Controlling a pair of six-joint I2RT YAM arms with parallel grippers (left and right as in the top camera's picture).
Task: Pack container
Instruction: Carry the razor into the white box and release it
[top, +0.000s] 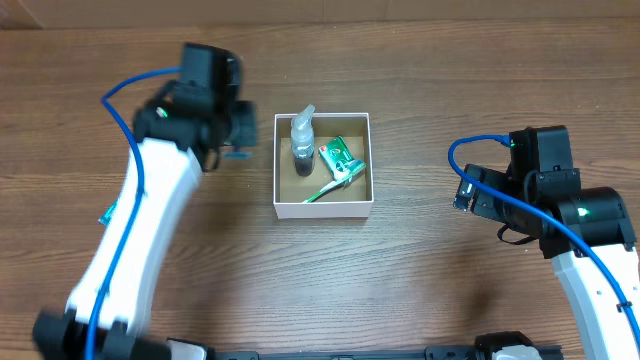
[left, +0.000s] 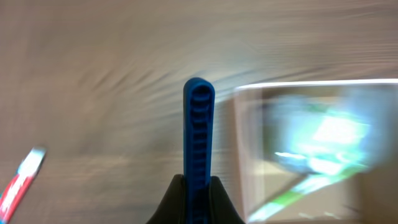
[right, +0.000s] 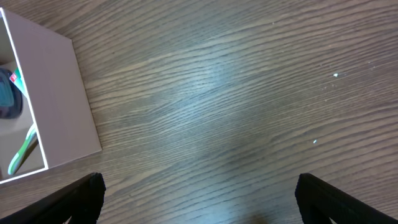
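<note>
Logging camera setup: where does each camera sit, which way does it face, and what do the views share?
Overhead: above the table, facing straight down on the box; both arms show, with left gripper and right gripper.
Left wrist: on the left arm, facing down, blurred; its shut black fingers show bottom centre, holding a blue object.
Right wrist: on the right arm, facing down at wood; its open fingers show at bottom corners.
Shared: all three show the box with the green toothbrush.

Seemingly a robotics lab: wood-grain table (top: 400, 300); cabled left arm (top: 150, 215) and right arm (top: 595, 265) mounted there.
</note>
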